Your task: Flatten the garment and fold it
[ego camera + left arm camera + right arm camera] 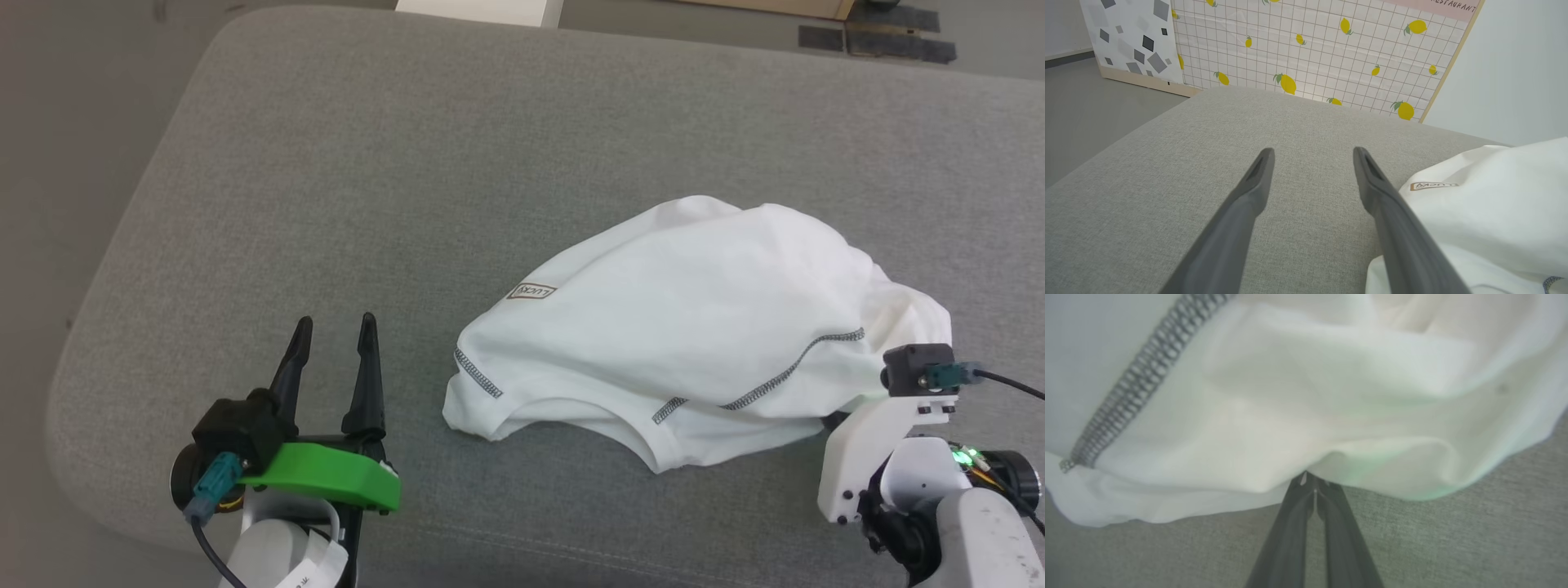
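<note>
The garment (694,310) lies crumpled in a white heap on the right half of the grey cushion, its "LUCKY" patch (532,291) facing up on the left side and grey stitched seams along the near edge. My left gripper (335,322) rests open to the left of the garment, apart from it, with bare cushion between its fingers (1313,153); the garment (1486,212) lies just beside its right finger. At the garment's near right edge is my right gripper (829,420), shut, its tips (1312,486) pinching the hem of the fabric (1290,396), which bunches above them.
The grey cushion (408,163) has a rounded corner at far left, and its left edge drops to the floor. A lemon-patterned board (1310,49) stands beyond its far end. A white object (482,10) and dark tape strips (878,37) sit past the far edge.
</note>
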You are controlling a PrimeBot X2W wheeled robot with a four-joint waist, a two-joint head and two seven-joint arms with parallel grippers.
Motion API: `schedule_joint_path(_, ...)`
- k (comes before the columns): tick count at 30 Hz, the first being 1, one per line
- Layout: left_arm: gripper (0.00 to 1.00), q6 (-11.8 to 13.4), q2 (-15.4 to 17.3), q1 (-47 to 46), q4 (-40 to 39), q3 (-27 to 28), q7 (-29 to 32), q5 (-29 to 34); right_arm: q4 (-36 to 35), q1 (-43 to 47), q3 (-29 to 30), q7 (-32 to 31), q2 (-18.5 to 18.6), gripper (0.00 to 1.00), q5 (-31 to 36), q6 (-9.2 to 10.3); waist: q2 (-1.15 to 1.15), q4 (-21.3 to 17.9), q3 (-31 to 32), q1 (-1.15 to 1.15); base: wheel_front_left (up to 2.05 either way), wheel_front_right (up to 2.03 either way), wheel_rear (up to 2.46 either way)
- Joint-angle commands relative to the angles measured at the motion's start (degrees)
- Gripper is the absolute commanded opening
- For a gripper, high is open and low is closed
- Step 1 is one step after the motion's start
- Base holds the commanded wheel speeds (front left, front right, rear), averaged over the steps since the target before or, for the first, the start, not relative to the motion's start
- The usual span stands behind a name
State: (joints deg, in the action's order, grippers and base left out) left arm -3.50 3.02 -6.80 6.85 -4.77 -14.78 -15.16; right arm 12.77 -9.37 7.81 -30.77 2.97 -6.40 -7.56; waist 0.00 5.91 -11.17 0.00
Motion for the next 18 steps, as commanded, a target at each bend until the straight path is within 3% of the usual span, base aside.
schedule_joint_path(1, 1.00, 0.2, -0.1, 0.0, -0.1, -0.2, -0.2, 0.1, -0.8, -0.8, 0.6, 1.5, -0.1, 0.00, 0.5, 0.08, 0.00, -0.8, 1.0, 0.00, 0.00, 0.00, 0.00)
schedule_joint_path(5, 1.00, 0.1, -0.1, 0.4, 0.2, -0.1, -0.2, 0.2, -4.5, -0.9, 4.1, 4.4, -0.1, 0.00, 1.2, 0.08, 0.00, -1.5, 2.7, 0.00, 0.00, 0.00, 0.00)
schedule_joint_path(12, 1.00, -0.3, -0.1, 1.9, 0.8, -0.1, -0.2, 0.3, -14.2, 3.1, 19.4, 4.8, -0.1, 0.00, 3.3, 0.08, 0.00, -2.2, 5.5, 0.00, 0.00, 0.00, 0.00)
schedule_joint_path(18, 1.00, -0.7, -0.1, 2.8, 1.4, -0.2, -0.2, 0.5, -12.4, 7.6, 29.4, 0.6, -0.1, 0.00, 4.7, 0.08, 0.00, -2.9, 6.4, 0.00, 0.00, 0.00, 0.00)
